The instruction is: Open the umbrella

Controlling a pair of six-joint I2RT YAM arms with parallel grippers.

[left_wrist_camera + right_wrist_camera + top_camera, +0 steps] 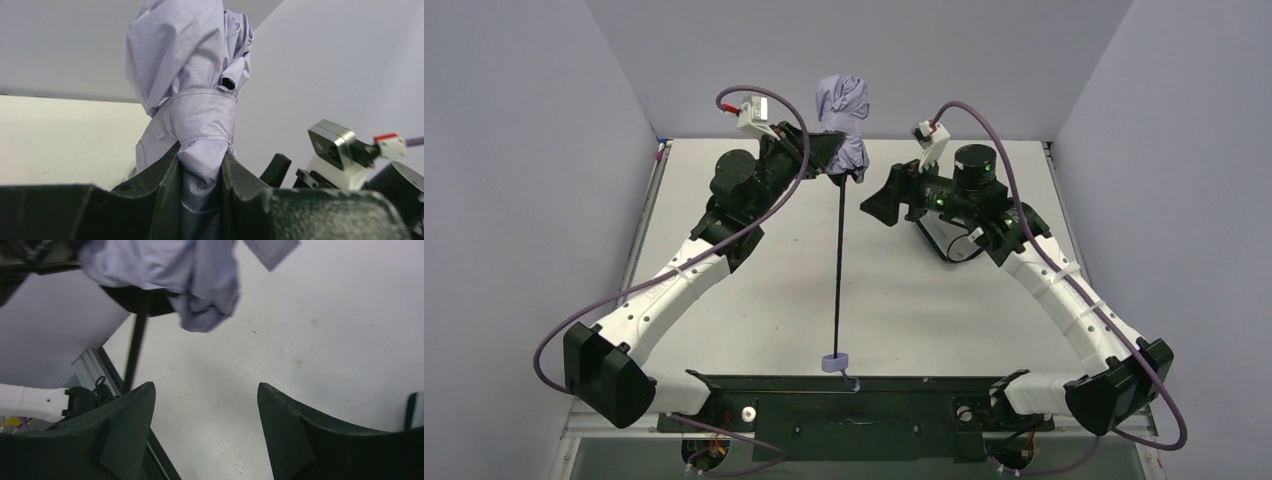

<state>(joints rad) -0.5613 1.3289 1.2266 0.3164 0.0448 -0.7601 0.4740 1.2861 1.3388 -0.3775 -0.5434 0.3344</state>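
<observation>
The umbrella's pale lavender canopy (844,120) is folded and bunched, held up above the far middle of the table. Its thin black shaft (839,270) runs toward me down to the small lavender knob handle (835,362) near the front edge. My left gripper (832,152) is shut on the lower part of the canopy (202,185), with cloth squeezed between its fingers (160,185). My right gripper (874,205) is open and empty just right of the shaft. In the right wrist view the canopy (165,270) and shaft (134,355) lie beyond its spread fingers (130,420).
A black base rail (864,400) runs along the table's near edge under the handle. Grey walls close in the left, right and back. The right arm's camera mount (335,150) shows close beside the canopy in the left wrist view.
</observation>
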